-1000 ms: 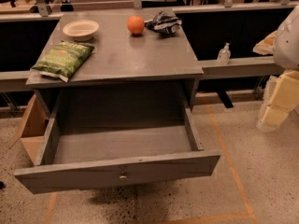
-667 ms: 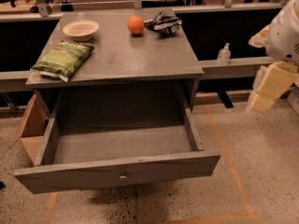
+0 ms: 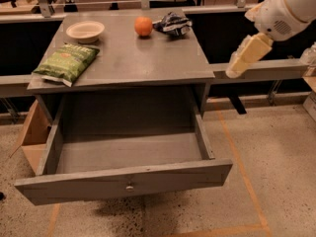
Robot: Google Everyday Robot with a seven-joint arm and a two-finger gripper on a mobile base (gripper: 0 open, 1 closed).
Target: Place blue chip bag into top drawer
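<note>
Grey wooden top drawer (image 3: 128, 181), 6 o'clock, stands open to receive crumpled dark blue foil chip bag (image 3: 172, 23), 12 o'clock. Cream gripper (image 3: 244, 56), 2 o'clock: fully open.

Pincer (image 3: 243, 57) near table (image 3: 148, 63), its arm (image 3: 291, 6) edge-cropped.

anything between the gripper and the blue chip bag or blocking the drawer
Nothing visible. The gripper hangs right of the table; the blue chip bag lies nearest it, the orange beyond. The top drawer stands open.
</note>
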